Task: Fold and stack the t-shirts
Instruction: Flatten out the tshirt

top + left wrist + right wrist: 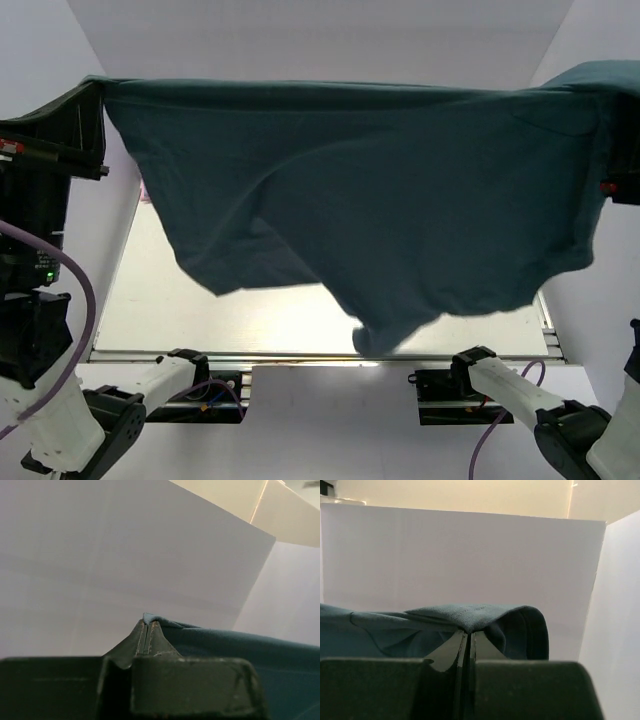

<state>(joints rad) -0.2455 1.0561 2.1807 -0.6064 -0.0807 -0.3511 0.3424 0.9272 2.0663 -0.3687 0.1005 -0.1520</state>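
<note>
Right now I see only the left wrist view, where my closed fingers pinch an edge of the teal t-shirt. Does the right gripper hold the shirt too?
Observer: Yes. In the right wrist view the right gripper is shut on a bunched fold of the teal t-shirt.
Operator: Is the shirt spread between both arms?
Observer: Yes. From above, its top edge runs almost level from the left gripper to the right one.
Operator: Does the lower part hang evenly?
Observer: No. It sags lowest right of centre, over the near edge of the table; whether it touches, I cannot tell.
</note>
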